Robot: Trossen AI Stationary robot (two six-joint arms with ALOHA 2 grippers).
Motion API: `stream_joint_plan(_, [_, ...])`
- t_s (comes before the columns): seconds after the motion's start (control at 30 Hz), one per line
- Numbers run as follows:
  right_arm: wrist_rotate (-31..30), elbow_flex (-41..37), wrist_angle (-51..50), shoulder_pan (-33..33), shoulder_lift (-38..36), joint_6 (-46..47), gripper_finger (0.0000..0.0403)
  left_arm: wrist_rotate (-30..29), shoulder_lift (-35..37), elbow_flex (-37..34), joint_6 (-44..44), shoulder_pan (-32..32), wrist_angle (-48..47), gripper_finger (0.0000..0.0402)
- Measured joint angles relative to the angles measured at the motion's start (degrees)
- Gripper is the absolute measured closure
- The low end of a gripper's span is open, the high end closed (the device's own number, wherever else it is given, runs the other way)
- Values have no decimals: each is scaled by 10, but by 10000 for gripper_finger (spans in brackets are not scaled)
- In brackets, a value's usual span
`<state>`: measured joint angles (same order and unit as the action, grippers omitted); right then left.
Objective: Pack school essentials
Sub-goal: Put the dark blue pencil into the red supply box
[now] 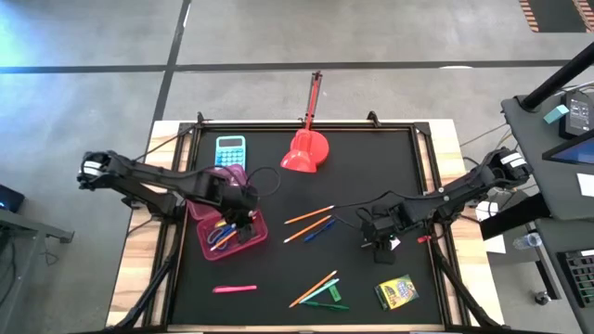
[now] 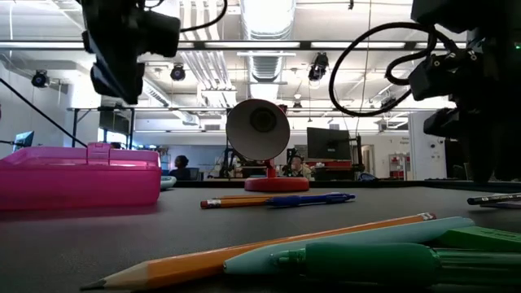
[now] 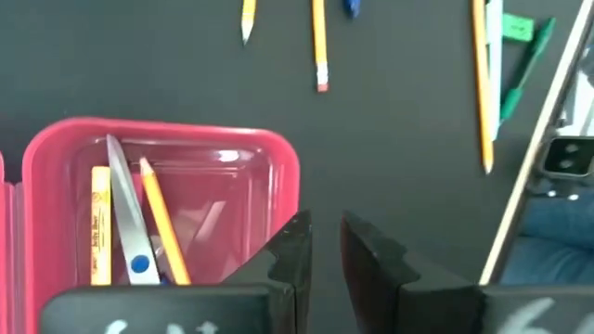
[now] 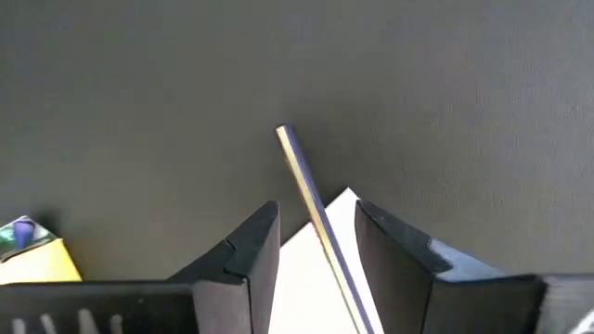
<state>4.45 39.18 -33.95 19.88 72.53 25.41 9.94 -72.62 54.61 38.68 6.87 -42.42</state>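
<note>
An open pink box (image 1: 209, 249) at the left holds blue-handled scissors (image 3: 125, 204), an orange pencil (image 3: 165, 227) and a yellow highlighter (image 3: 99, 223). My left gripper (image 3: 325, 227) hovers over the box's right rim, with a narrow gap between its fingers and nothing in it. At the right, my right gripper (image 4: 317, 218) points down, open. Its fingers stand on either side of a thin dark pen (image 4: 302, 172) that lies across the small white square (image 4: 348, 202). Pencils and a blue pen (image 1: 311, 224) lie on the mat mid-table.
A light-blue calculator (image 1: 230, 148) and a red desk lamp (image 1: 306, 150) sit at the far side. Near the front lie a pink highlighter (image 1: 234, 289), an orange pencil with green pens (image 1: 320, 292) and a crayon box (image 1: 396, 291). A raised frame (image 1: 422, 186) borders the mat.
</note>
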Motion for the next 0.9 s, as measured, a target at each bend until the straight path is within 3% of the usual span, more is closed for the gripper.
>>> stream_joint_plan(0.27, [-16, -16, 30, 4, 15, 18, 272, 0, 3, 11, 2, 0, 39, 360])
stream_joint_plan(0.6, [-23, 14, 32, 16, 109, -47, 276, -1, 4, 11, 4, 0, 51, 360])
stream_joint_plan(0.9, [-31, 22, 41, 19, 122, -82, 339, -1, 5, 11, 14, 0, 57, 360])
